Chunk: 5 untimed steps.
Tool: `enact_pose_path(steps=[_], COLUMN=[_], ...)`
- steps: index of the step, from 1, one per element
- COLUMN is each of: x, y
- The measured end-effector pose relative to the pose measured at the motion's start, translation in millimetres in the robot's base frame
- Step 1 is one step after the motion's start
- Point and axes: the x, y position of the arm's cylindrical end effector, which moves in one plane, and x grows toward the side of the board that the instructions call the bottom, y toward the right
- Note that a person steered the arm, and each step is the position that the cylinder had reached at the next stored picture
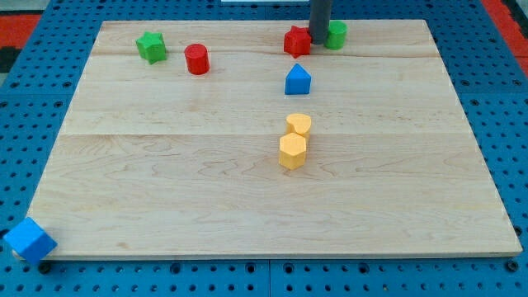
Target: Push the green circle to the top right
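Tip (318, 40) wedged between red star block (296, 41) and green circle (336, 34), seemingly touching both, pale wooden board (247, 198) on blue pegboard (511, 99), no gripper fitted.

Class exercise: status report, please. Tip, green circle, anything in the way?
My tip between red star and green circle, touching circle's left side. Circle near the board's top edge. Nothing to its right.

Bright, even overhead light, short soft shadows under the blocks, sharp focus, no glare.
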Motion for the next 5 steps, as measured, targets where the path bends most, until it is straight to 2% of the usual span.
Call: enact_pose_path(steps=[2, 3, 4, 5], x=[-4.0, -4.0, 0.2, 16.5], y=[47.4, 48.4, 10.3, 27.9])
